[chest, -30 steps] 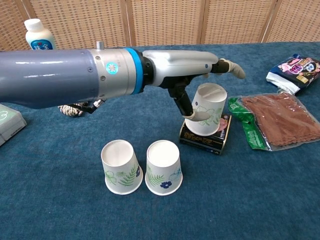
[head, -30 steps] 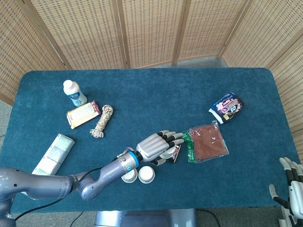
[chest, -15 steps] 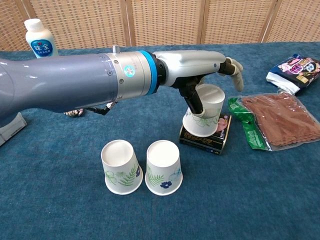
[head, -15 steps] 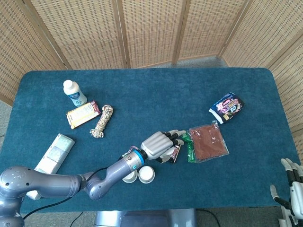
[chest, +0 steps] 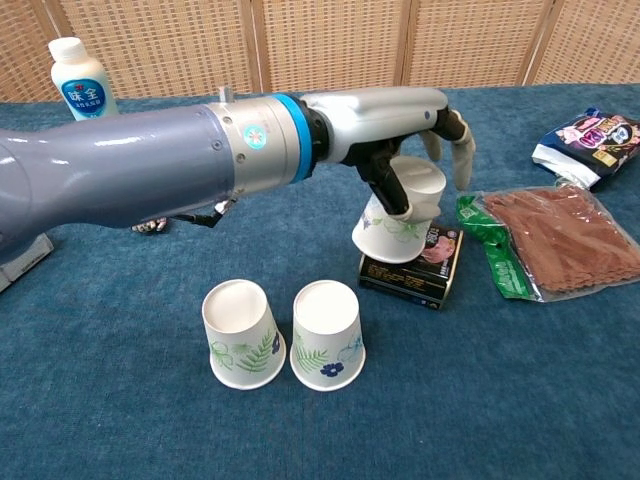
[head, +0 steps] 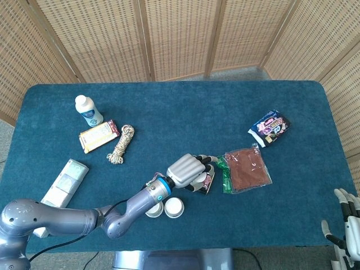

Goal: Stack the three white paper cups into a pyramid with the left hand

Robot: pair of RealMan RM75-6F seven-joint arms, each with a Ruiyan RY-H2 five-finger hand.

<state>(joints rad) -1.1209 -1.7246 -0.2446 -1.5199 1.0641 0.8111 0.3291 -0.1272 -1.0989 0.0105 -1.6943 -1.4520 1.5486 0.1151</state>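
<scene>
Wicker screens stand behind a table with a blue tabletop. The third cup, upside down and tilted, is grasped by the left hand and lifted just off a dark packet near the front edge. The two base cups stand upside down, side by side and touching — nearer the front edge and to the hand's left, so the carry likely runs that way. The right hand rests by the front right corner, far off; its grip cannot be told.

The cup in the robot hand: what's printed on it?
The cup is white with green leaf prints, clearest in the chest view.
</scene>
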